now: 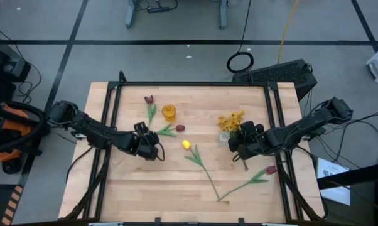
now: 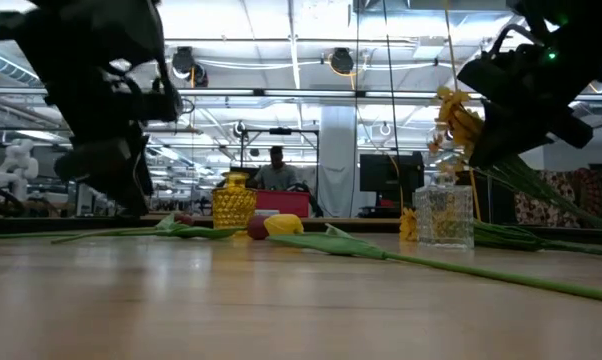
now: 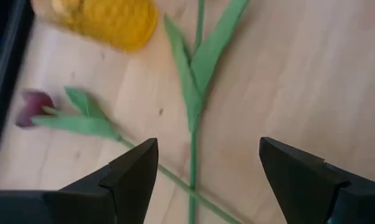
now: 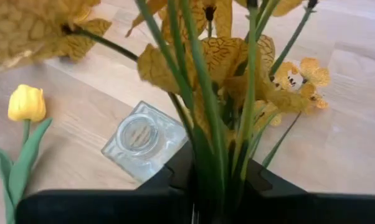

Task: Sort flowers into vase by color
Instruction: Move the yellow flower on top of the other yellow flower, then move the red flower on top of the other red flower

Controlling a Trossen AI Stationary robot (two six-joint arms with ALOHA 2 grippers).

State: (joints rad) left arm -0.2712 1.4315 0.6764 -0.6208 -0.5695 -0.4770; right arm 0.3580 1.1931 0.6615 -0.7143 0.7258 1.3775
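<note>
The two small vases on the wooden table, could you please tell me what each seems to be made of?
The square clear vase looks like glass: transparent, with thick glossy walls and the wood showing through. The round amber-yellow vase seems to be tinted glass or plastic; its faceted, translucent surface leaves that open. The right gripper holds the spray of small yellow blossoms above the clear one.

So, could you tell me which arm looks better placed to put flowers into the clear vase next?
The right. Its gripper is shut on the yellow spray just beside the clear vase, while the open left gripper hovers over tulip stems near the yellow vase.
</note>
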